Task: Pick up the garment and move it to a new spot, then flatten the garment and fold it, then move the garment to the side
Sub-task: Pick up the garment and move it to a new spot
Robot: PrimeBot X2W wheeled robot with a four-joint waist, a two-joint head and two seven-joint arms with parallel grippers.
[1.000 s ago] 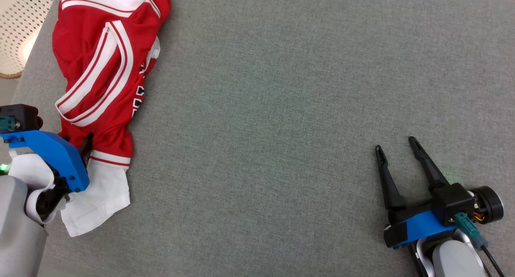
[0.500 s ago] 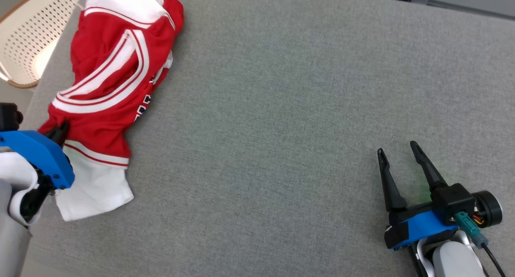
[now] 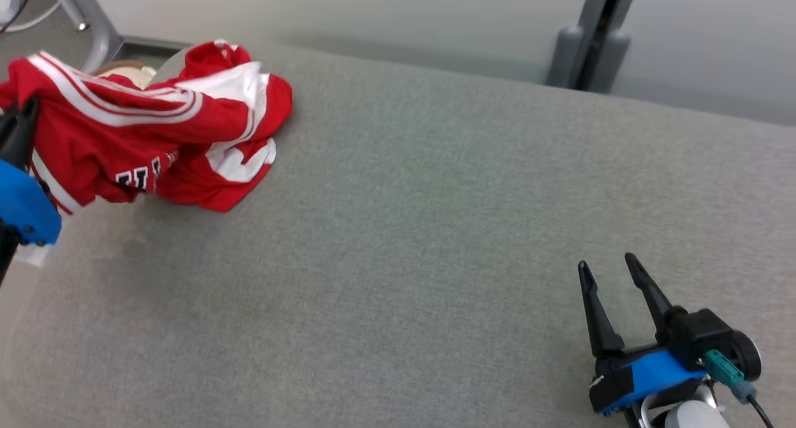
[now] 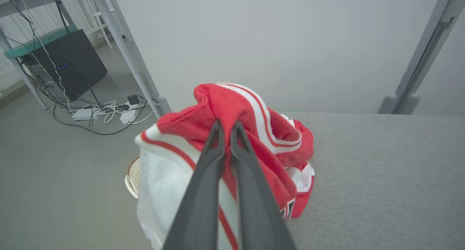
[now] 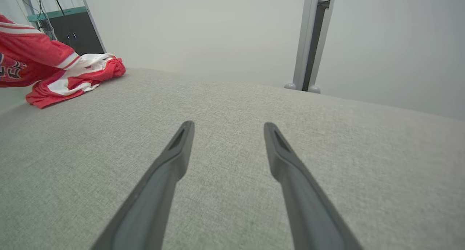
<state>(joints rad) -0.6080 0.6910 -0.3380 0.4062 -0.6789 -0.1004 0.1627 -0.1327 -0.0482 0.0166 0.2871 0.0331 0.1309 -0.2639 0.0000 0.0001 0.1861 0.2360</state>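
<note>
The garment (image 3: 149, 142) is a red jersey with white stripes and white panels, bunched at the far left corner of the grey table (image 3: 423, 229). My left gripper (image 4: 227, 128) is shut on a red fold of the garment (image 4: 236, 108) and holds that end lifted, while the rest trails onto the table. At the head view's left edge the left gripper (image 3: 22, 120) shows against the raised cloth. My right gripper (image 3: 606, 263) is open at the table's near right, far from the garment (image 5: 69, 73), with nothing between its fingers (image 5: 178, 144).
A pale perforated basket (image 4: 131, 175) stands on the floor beyond the table's left corner. Cables and a dark box (image 4: 71, 63) lie further off under a metal frame. A grey post (image 3: 587, 39) rises behind the table's far edge.
My left gripper has shut on the garment's edge and lifted it off the table. The head camera has tilted up, so the far wall now shows. The right gripper has risen a little.
</note>
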